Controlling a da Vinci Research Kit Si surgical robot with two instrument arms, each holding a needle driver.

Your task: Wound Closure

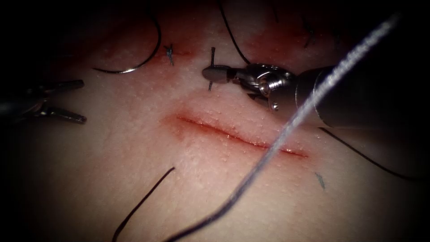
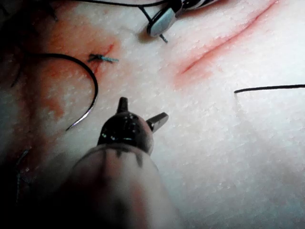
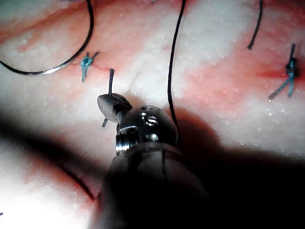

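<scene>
Pale pork tissue (image 1: 134, 170) carries an open red cut (image 1: 242, 138). My right end effector (image 1: 215, 74) is closed on a short dark thread piece (image 1: 212, 56). My left end effector (image 1: 71, 101) is spread, empty. Curved steel needle (image 1: 143, 62) lies free, far left; I judge picking it up comes next.

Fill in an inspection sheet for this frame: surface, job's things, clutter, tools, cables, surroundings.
Surface: tissue with an open cut, red fluid around it.
Job's things: curved needle lying free on the tissue, upper left of the cut, in neither tool; thread crossing over the cut.
Clutter: knotted stitches nearby; loose thread piece below the cut.
Tools: left tool open, holding nothing; right tool shut on a short cut end of thread.
Cables: nothing seen.
Surroundings: dark.
</scene>
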